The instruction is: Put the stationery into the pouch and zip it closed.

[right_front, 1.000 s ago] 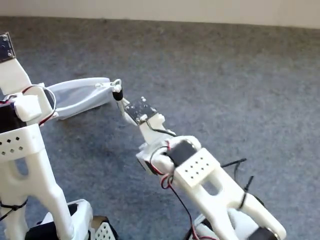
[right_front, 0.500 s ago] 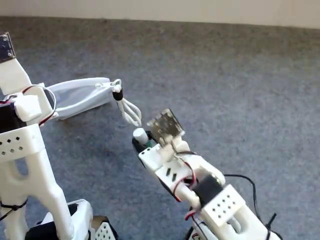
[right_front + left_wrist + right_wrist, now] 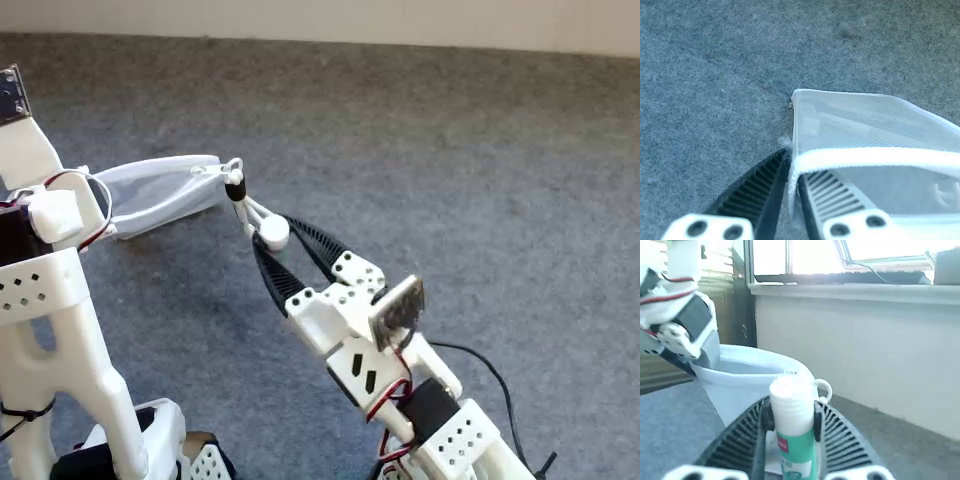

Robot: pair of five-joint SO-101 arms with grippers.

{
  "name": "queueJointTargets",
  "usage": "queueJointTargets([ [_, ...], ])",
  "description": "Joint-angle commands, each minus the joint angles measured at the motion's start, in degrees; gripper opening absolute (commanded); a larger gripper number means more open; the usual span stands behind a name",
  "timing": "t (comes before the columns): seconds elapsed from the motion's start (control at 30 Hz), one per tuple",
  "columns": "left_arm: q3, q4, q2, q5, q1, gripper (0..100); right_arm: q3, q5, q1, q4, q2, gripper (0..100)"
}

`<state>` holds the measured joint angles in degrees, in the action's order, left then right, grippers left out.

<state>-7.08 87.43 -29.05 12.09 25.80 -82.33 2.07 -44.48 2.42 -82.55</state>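
At the pouch (image 3: 165, 192) mouth, our right end effector (image 3: 272, 238) clamps the glue stick (image 3: 795, 435), likely rigid and slick. Our left end effector (image 3: 792, 167) pinches the soft rim.

Open carpet (image 3: 480, 170) stretches far and right of the pouch (image 3: 165, 190). At the pouch's left end stands the left arm (image 3: 45, 285); at its zip-pull end, the right end effector (image 3: 272, 232) gripping a glue stick (image 3: 792, 425) bars entry.

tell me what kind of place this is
Likely an indoor room used as a small robotics workspace: a grey carpet-like surface, a bright window above a plain pale wall, and white plastic robot arms at a white mesh pouch.
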Motion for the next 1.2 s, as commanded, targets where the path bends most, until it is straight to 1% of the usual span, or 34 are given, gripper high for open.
queueJointTargets([
  [0.0, -0.4, -0.79, -0.31, 0.53, -0.48, 1, 0.66, -0.44, -1.89, 6.99, -1.19, 0.4],
  [0.1, -0.4, -0.79, -0.31, 0.53, -0.57, 1, 1.89, -0.44, -1.8, 9.01, -1.27, 0.4],
  [0.4, -0.48, -0.79, -0.31, 0.53, -0.48, 1, 14.55, -0.44, -1.8, 9.63, 0.4, 0.4],
  [0.77, -0.48, -0.79, -0.31, 0.53, -0.48, 1, 32.84, -0.53, -1.8, 9.89, 18.86, 0.4],
  [0.93, -0.48, -0.79, -0.31, 0.53, -0.57, 1, 38.99, -0.53, -1.89, 9.89, 26.86, 0.4],
  [0.97, -0.48, -0.79, -0.31, 0.53, -0.57, 1, 39.6, -1.23, -1.89, 9.89, 28.18, 0.4],
  [1.17, -0.48, -0.79, -0.31, 0.62, -0.57, 1, 42.77, -13.27, -1.89, 9.89, 33.71, 0.4],
])
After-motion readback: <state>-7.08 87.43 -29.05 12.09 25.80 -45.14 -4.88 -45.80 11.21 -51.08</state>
